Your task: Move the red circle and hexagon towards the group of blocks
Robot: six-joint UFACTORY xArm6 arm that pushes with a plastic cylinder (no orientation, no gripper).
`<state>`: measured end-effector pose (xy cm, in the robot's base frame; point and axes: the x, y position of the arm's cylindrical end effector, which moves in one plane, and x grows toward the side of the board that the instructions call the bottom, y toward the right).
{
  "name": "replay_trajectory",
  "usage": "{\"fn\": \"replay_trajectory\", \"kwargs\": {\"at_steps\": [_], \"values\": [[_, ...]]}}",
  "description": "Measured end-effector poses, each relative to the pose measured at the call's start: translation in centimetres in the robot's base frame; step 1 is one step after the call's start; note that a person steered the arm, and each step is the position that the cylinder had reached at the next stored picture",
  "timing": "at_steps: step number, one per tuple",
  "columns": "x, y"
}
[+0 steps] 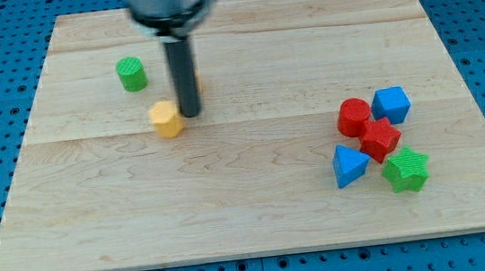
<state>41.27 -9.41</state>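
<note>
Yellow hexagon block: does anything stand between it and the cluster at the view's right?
No block does. Only my tip stands there, close beside the yellow hexagon block on the cluster's side; beyond it, bare wooden board up to the red cylinder block.

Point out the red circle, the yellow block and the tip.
red circle [353,117], camera view, on its top face.
yellow block [166,119], camera view, on its top face.
my tip [191,114], camera view, at the rod's very end.

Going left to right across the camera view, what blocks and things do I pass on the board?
Green cylinder → yellow block → my tip, just right of the yellow block → blue triangular block → red circle → red block → blue block → green star-like block.
</note>
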Motion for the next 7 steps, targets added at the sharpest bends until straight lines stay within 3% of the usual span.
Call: {"fn": "replay_trajectory", "kwargs": {"at_steps": [1, 2, 3, 4, 5, 6, 7], "values": [[-1.9, -2.4], [0.1, -7.9], [3.9, -0.6], [6.9, 12.1], [7.7, 19.0], [7.2, 13.7], [1.9, 1.1]]}}
